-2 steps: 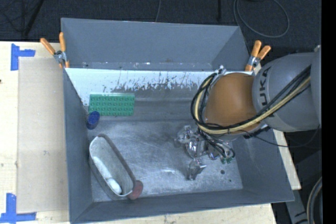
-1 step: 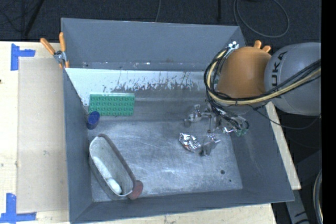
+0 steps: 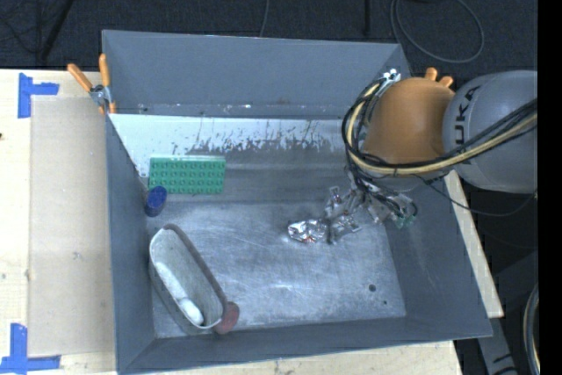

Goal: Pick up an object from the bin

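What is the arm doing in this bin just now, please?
The arm reaches into the grey bin from the right, its gripper low beside a small crumpled silvery piece near the middle of the floor. That piece lies on the floor, not lifted. A green studded plate, a small blue cap and a long grey brush-like thing lie untouched further left.

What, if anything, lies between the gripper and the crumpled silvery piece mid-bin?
Nothing visible does. The gripper sits right beside the crumpled silvery piece, on its right. The green studded plate, blue cap and long grey tool lie well off to the left.
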You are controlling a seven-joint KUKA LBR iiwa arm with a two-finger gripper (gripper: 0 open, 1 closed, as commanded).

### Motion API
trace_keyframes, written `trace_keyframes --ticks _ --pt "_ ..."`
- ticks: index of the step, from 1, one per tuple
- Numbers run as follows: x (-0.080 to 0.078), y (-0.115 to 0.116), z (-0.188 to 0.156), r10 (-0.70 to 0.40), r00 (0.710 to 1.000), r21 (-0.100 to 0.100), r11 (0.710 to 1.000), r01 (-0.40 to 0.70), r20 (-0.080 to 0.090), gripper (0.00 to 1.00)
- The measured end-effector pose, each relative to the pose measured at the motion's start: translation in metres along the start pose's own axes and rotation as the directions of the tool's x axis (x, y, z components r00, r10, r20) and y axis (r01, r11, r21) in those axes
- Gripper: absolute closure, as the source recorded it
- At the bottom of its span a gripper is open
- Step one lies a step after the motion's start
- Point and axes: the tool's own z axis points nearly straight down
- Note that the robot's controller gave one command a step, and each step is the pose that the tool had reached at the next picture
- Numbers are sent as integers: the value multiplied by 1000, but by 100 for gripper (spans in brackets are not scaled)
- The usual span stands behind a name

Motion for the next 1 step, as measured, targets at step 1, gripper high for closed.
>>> trace_keyframes --ticks 1 --pt "-2 7 -148 -154 988 5 988 154 8 100"
